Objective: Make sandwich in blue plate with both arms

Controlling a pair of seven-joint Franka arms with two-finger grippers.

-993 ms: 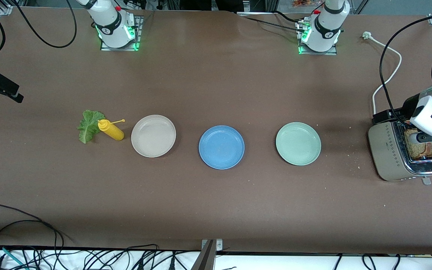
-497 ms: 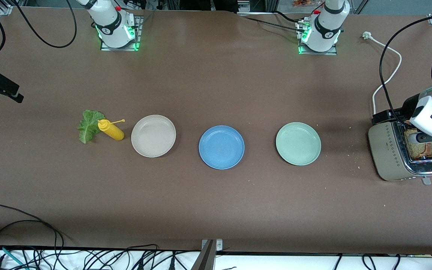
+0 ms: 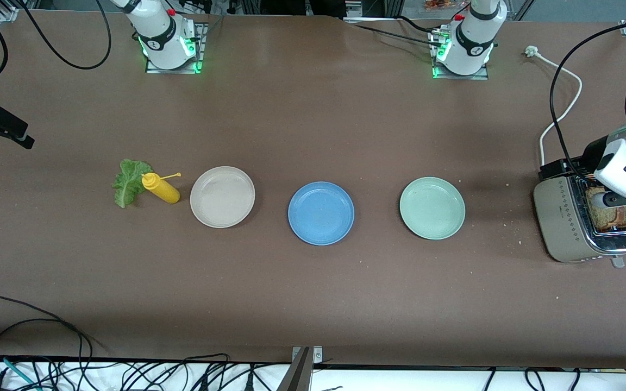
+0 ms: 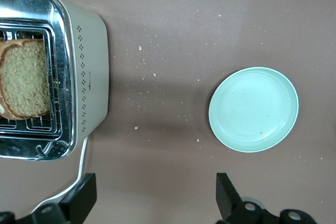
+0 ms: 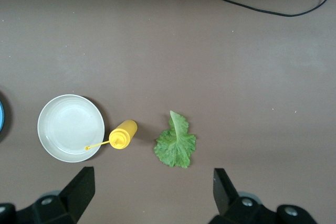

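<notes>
Blue plate (image 3: 321,213) sat empty mid-frame in the front view, between beige plate (image 3: 222,196) and green plate (image 3: 432,208). Toast (image 3: 612,214) stood in the toaster (image 3: 568,222) at the left arm's end of the bench. Left claw (image 4: 152,203) hung spread above that spot, so I judged that arm nearer the bread. Lettuce (image 3: 127,182) lay flat by the yellow bottle (image 3: 161,188) at the right arm's end. Right claw (image 5: 152,203) was spread high over it, holding nothing.
</notes>
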